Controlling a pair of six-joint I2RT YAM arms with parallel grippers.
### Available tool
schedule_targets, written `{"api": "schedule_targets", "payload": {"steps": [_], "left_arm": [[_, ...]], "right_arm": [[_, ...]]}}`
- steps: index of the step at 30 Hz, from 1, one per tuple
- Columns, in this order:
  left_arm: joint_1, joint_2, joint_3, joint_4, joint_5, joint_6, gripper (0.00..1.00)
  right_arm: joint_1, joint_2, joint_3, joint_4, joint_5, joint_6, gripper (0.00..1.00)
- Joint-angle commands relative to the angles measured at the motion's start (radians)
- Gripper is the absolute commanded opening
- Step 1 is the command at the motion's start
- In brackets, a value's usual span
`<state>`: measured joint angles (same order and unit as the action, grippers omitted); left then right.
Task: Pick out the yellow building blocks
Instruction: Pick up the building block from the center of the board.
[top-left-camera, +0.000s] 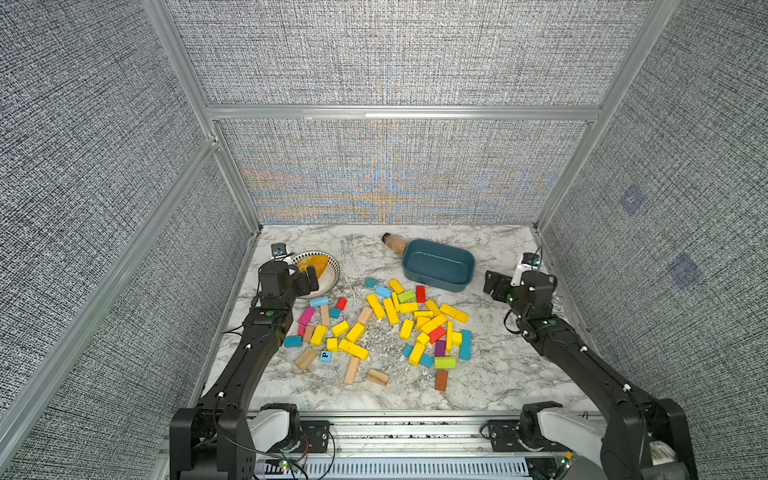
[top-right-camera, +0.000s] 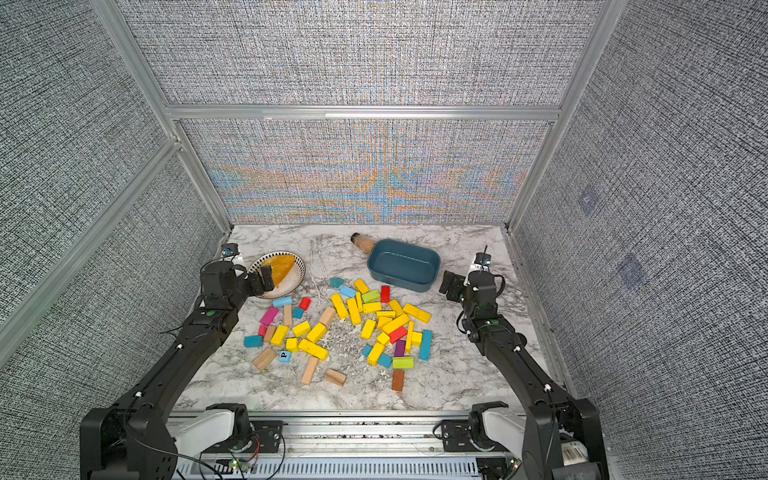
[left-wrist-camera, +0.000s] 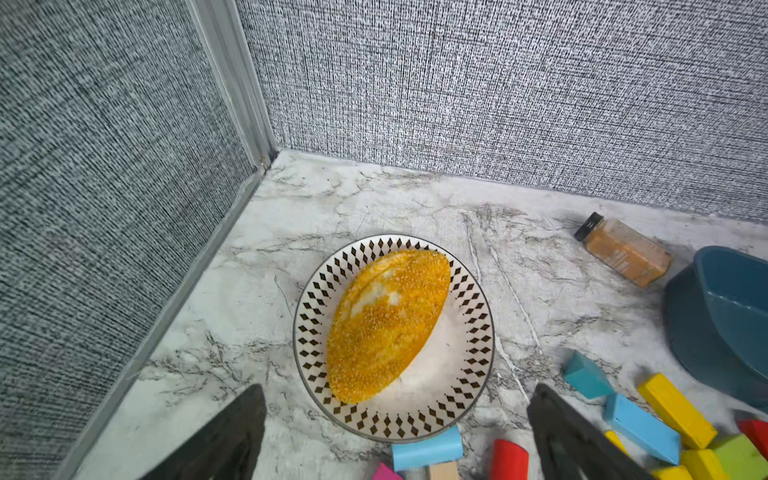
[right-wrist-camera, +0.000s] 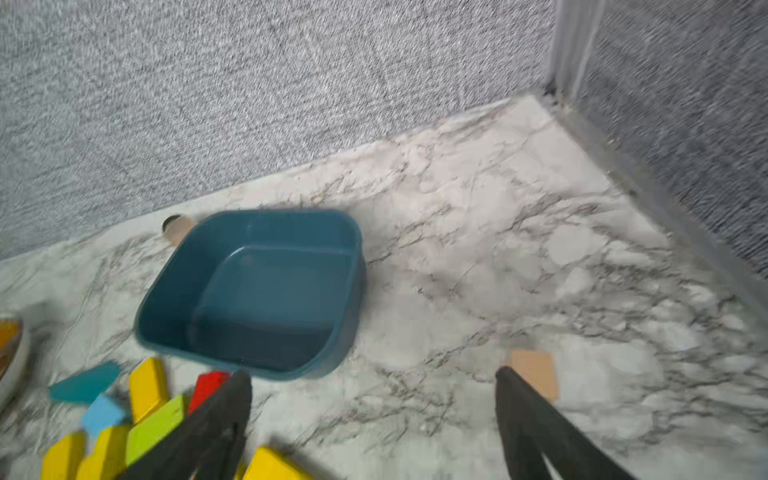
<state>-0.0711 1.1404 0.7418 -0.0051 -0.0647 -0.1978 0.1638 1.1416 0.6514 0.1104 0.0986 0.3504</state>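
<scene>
Well, the left gripper (left-wrist-camera: 397, 392) is spread wide, holding nothing, by the near rim of the patterned plate (left-wrist-camera: 307, 332) on the marble table (top-left-camera: 498, 374). The right gripper (right-wrist-camera: 372, 372) is spread too, near the blue tub (right-wrist-camera: 166, 291); that view is blurred, but it seems bare. The yellow blocks (top-left-camera: 391, 311) lie scattered among other coloured blocks (top-left-camera: 466, 345) mid-table, just in front of the tub
</scene>
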Motion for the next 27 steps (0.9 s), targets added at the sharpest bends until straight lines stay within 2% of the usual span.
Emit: {"api": "schedule_targets", "payload": {"steps": [1, 7, 14, 23, 27], "left_arm": [[0.000, -0.006, 0.002, -0.083, 0.093, -0.080, 0.99], [-0.001, -0.035, -0.027, -0.127, 0.161, -0.142, 0.99], [-0.002, -0.106, -0.101, -0.126, 0.161, -0.133, 0.99], [-0.002, -0.134, -0.114, -0.110, 0.110, -0.152, 1.00], [-0.001, -0.169, -0.123, -0.122, 0.091, -0.150, 1.00]], "right_arm": [[0.073, 0.030, 0.055, -0.208, -0.037, 0.027, 0.91], [0.215, 0.113, 0.181, -0.421, -0.005, 0.054, 0.85], [0.361, 0.175, 0.201, -0.558, 0.045, 0.185, 0.75], [0.396, 0.358, 0.283, -0.563, -0.015, 0.215, 0.43], [0.410, 0.422, 0.301, -0.592, 0.018, 0.246, 0.38]]}}
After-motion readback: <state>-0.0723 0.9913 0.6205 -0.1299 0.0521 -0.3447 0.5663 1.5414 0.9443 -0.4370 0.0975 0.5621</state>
